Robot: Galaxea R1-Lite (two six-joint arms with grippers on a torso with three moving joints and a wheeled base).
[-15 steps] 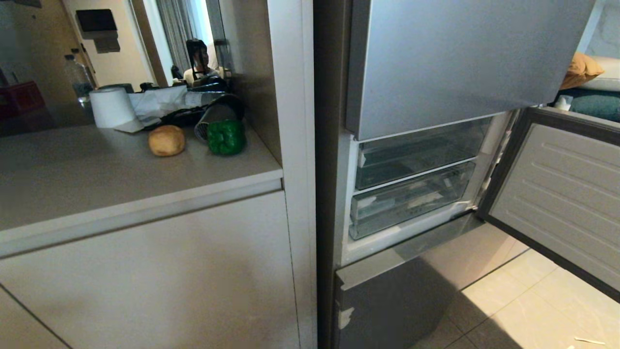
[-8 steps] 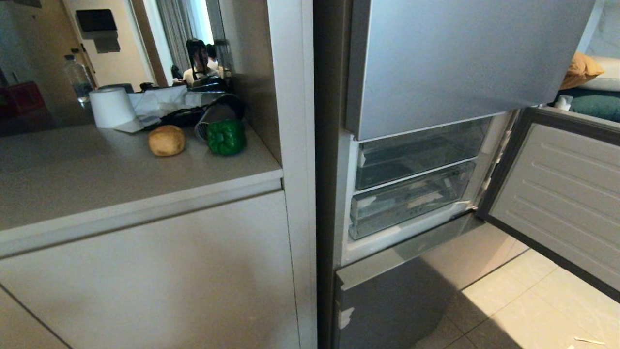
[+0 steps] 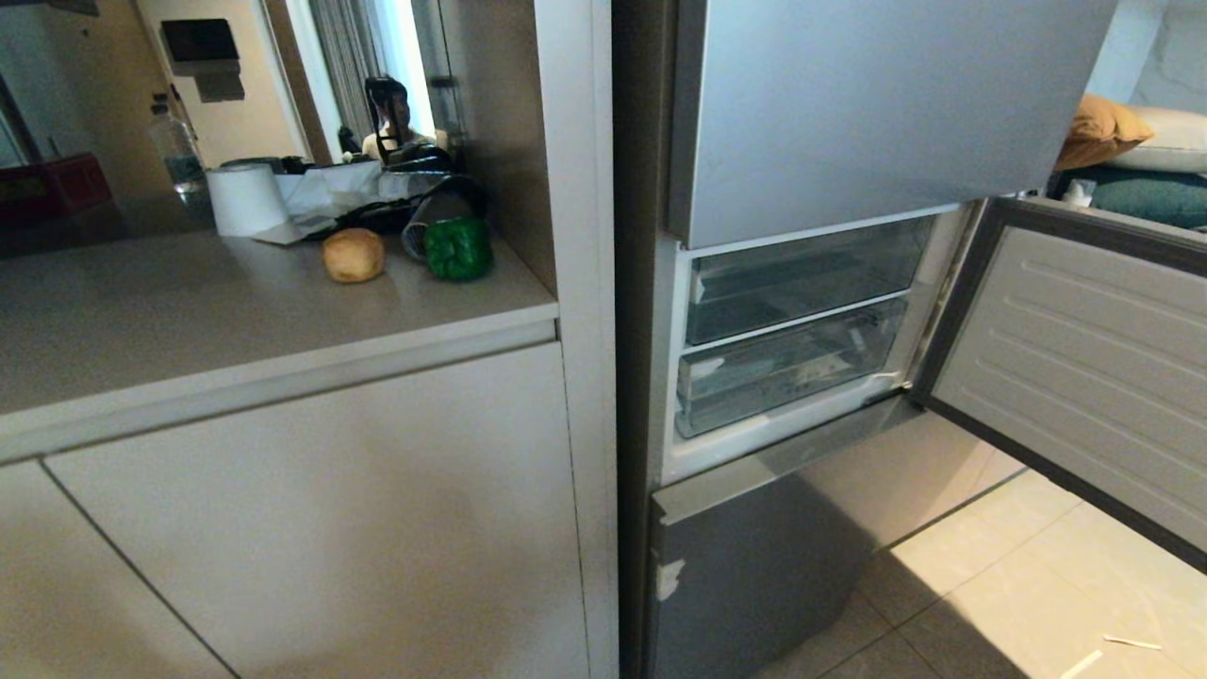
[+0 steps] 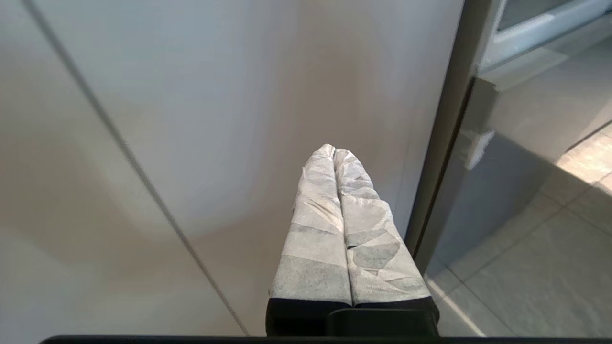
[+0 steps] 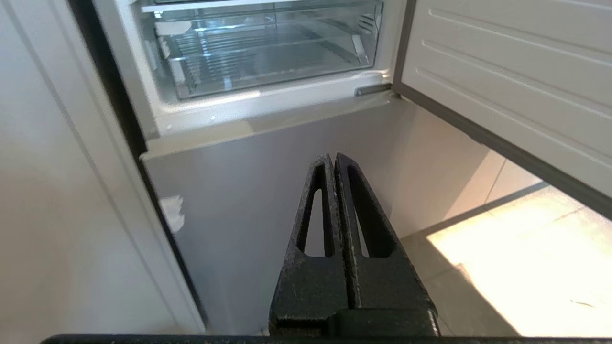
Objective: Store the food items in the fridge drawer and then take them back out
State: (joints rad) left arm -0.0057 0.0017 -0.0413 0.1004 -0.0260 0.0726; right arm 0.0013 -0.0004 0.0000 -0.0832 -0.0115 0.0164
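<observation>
While door (image 3: 1084, 358) hangs open, hair dryer (image 3: 436, 219) behind pepper (image 3: 457, 249)

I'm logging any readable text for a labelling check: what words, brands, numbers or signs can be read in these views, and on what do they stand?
None can be read.
fridge: plain silver fronts, no brand or label showing.
clear drawers: no print visible.
water bottle: any label too small to read.
wall panel: dark screen, nothing legible.
</observation>
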